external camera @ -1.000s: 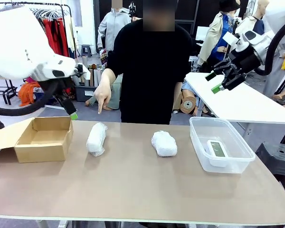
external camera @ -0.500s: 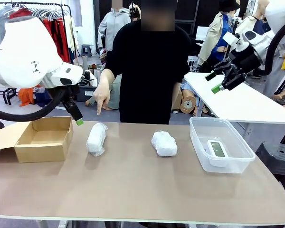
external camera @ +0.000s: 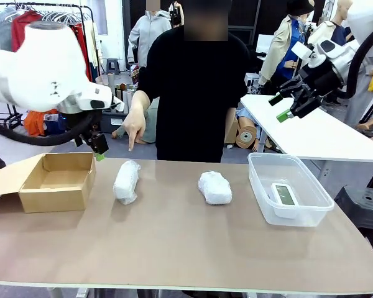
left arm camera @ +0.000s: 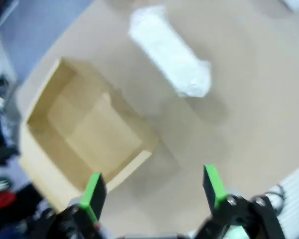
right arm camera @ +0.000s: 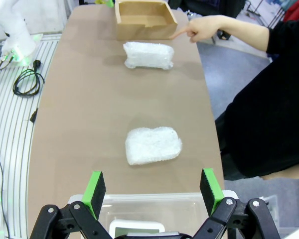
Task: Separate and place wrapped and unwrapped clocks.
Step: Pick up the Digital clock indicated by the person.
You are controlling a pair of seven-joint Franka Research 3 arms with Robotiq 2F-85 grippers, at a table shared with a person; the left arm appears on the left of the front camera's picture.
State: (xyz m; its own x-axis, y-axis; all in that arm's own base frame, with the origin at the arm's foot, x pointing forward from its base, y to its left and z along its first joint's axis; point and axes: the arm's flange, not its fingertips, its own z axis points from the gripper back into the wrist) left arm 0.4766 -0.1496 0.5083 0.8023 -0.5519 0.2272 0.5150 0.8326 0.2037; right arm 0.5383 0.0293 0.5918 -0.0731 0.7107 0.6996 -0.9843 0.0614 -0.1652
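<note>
on the bench: wrapped clock beside cardboard box, second wrapped clock mid-bench, unwrapped clock inside clear tub. left gripper spread, empty, above box edge; right gripper spread, empty, raised.

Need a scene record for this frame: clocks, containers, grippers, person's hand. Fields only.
left bundle: wrapped, lying on table, next to box
right bundle: wrapped, on table between left bundle and tub
bare clock: inside tub, screen up
box: open, nothing inside
tub: clear, no lid
left gripper: open, holds nothing, in the air near box
right gripper: open, holds nothing, high over tub end
hand: index finger pointing down, behind left bundle
</note>
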